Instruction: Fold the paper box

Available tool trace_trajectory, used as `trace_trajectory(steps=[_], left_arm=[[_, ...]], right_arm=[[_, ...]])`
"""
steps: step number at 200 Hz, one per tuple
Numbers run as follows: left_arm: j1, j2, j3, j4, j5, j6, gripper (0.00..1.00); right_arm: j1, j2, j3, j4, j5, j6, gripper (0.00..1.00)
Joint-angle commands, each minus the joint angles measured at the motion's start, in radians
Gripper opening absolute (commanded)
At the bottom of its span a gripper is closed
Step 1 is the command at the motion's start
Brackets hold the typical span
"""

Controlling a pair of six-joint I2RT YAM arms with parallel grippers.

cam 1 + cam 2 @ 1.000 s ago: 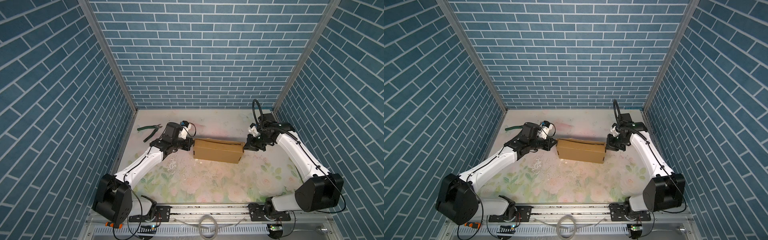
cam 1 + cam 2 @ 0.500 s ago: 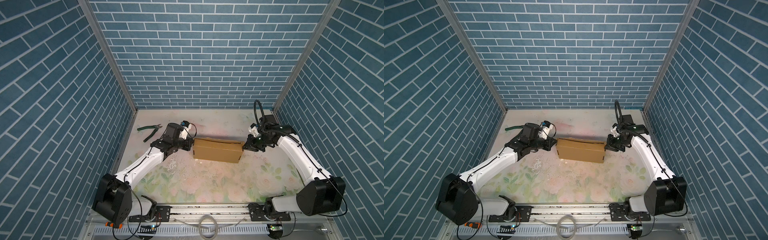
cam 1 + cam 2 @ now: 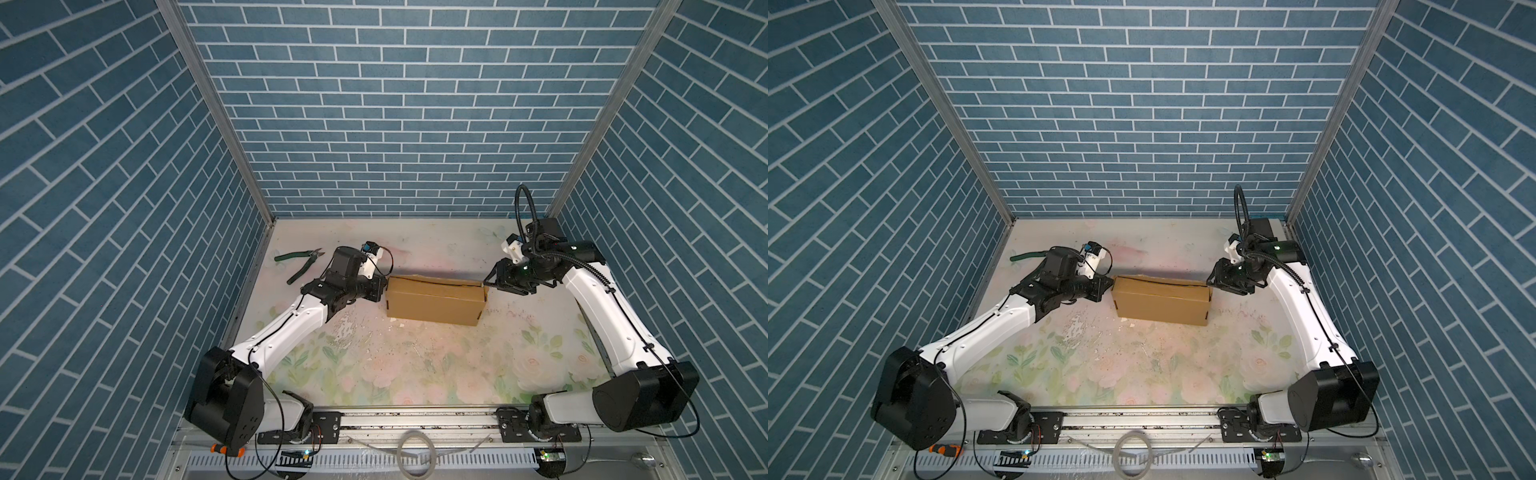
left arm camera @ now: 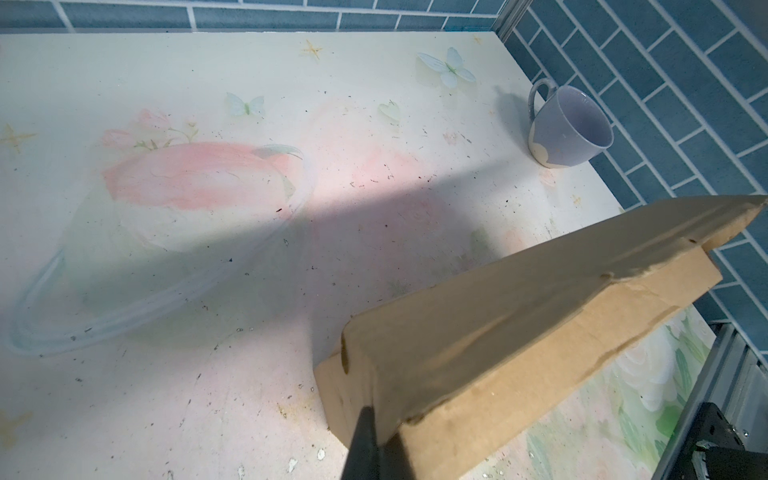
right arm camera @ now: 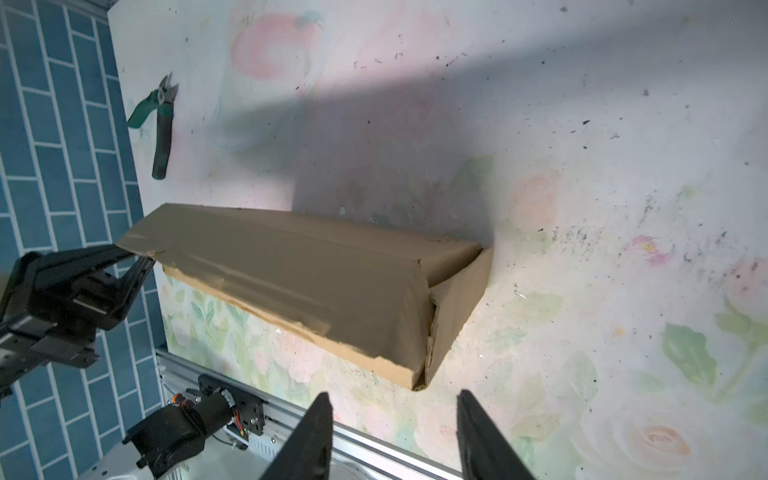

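Paper box (image 3: 436, 305), one, pliers (image 3: 301, 266), one, mug (image 4: 569, 129), one

Odds and ends on a flowered table (image 3: 415, 374)
Green-handled pliers (image 3: 305, 262) lie near its back left corner (handles spread apart); a grey-blue mug (image 4: 569, 126) sits close beside the blue brick wall (image 4: 673, 83); an orange-handled screwdriver (image 3: 944, 449) rests on the front metal frame

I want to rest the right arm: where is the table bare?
Widest bare patch: the floral table between the brown cardboard box and the front rail. Also bare behind the box, between the green-handled pliers and the grey-blue mug. Crowded: both box ends, at the left gripper and right gripper.
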Motion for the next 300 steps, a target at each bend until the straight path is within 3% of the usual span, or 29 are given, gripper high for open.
trace_trajectory(steps=[1,48,78,103,124,153,190,234,272,300], left_arm=[[-0.007,0.034,-0.045,-0.115,-0.027,0.010,0.00],[-0.017,0.043,-0.033,-0.125,-0.035,0.014,0.00],[-0.019,0.052,-0.028,-0.117,-0.034,0.015,0.00],[-0.022,0.063,-0.023,-0.111,-0.033,0.014,0.00],[-0.023,0.064,-0.021,-0.117,-0.030,0.021,0.00],[-0.022,0.068,-0.022,-0.119,-0.033,0.029,0.00],[-0.024,0.080,-0.013,-0.113,-0.024,0.033,0.00],[-0.022,0.086,-0.016,-0.100,-0.020,0.034,0.00],[-0.022,0.088,-0.012,-0.099,-0.021,0.035,0.00],[-0.023,0.087,-0.016,-0.097,-0.020,0.034,0.00]], right_arm=[[-0.001,0.003,0.042,0.019,0.079,0.030,0.52],[0.075,0.038,0.007,0.029,0.126,0.027,0.54],[0.133,-0.031,0.001,0.039,0.267,-0.105,0.67],[0.139,-0.049,0.031,0.079,0.306,-0.217,0.69],[0.217,-0.064,0.014,0.136,0.342,-0.395,0.69],[0.405,-0.145,-0.150,0.262,0.455,-0.774,0.76],[0.494,-0.136,-0.194,0.396,0.482,-0.986,0.82],[0.511,-0.035,-0.178,0.453,0.481,-1.097,0.85],[0.509,0.034,-0.110,0.380,0.335,-1.034,0.87],[0.508,0.092,-0.091,0.348,0.332,-1.024,0.87]])
